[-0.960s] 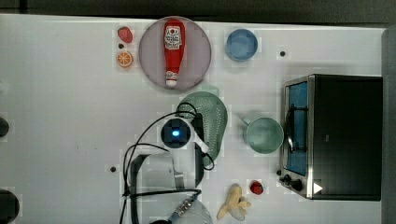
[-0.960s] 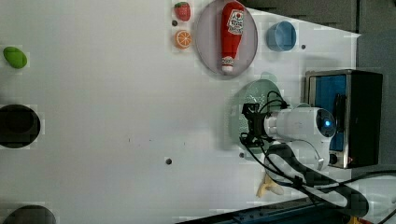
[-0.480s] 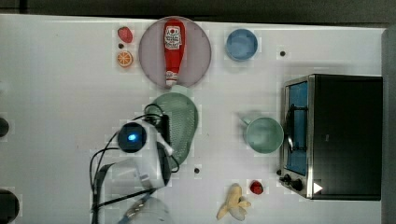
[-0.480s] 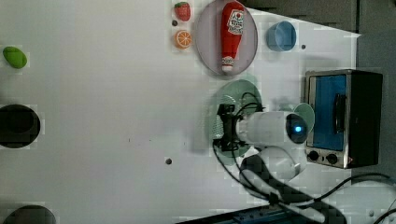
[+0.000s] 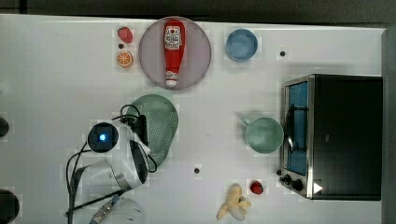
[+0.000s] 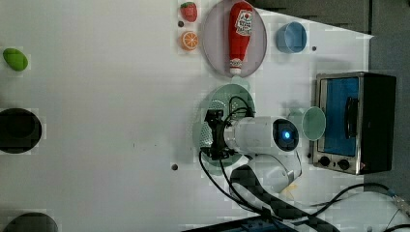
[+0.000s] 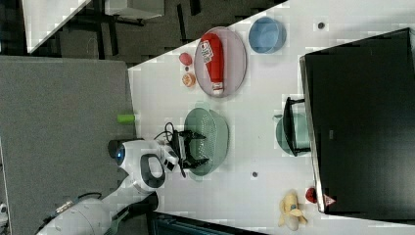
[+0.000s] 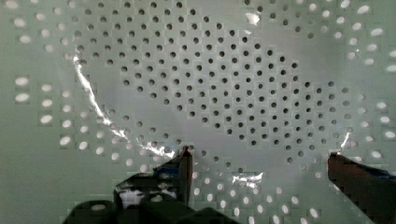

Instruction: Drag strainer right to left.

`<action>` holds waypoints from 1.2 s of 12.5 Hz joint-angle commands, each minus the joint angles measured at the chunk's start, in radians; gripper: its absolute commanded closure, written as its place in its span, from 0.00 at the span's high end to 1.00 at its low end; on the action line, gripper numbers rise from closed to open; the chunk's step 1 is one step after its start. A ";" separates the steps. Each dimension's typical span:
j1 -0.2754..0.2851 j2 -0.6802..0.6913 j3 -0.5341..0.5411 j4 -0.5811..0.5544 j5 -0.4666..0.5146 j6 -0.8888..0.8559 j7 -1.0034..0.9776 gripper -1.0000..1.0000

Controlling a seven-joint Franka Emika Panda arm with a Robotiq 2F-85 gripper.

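Pale mint-green perforated plastic strainer [image 5: 161, 126] sits on the white table [image 5: 56, 70] just below the round grey plate [image 5: 198, 51] carrying a red ketchup bottle [image 5: 173, 49], nothing loose in its bowl; black two-finger gripper [image 8: 259, 175] is spread wide and reaches down inside it, grasping nothing. Smooth green mug [image 5: 264, 135] and small blue bowl [image 5: 241, 45] both look empty; right view shows the separated fingers [image 7: 195, 134] over the strainer, wrist view shows the holes up close.

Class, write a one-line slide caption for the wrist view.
Open tool held inside the pale green strainer, its two fingers spread over the holed floor.
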 commanded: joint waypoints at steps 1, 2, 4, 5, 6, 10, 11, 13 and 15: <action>0.027 0.032 0.015 0.076 0.054 -0.026 0.039 1.00; 0.044 0.040 0.015 0.096 0.069 -0.033 0.040 1.00; 0.079 0.056 0.015 0.135 0.100 -0.044 0.060 1.00; 0.097 0.064 0.015 0.153 0.107 -0.049 0.080 1.00; 0.114 0.072 0.015 0.170 0.111 -0.050 0.102 1.00; 0.170 0.105 0.015 0.225 0.115 -0.051 0.169 1.00; 0.180 0.112 0.015 0.240 0.116 -0.052 0.174 1.00; 0.196 0.128 0.015 0.268 0.118 -0.064 0.174 1.00; 0.208 0.142 0.014 0.299 0.126 -0.071 0.182 1.00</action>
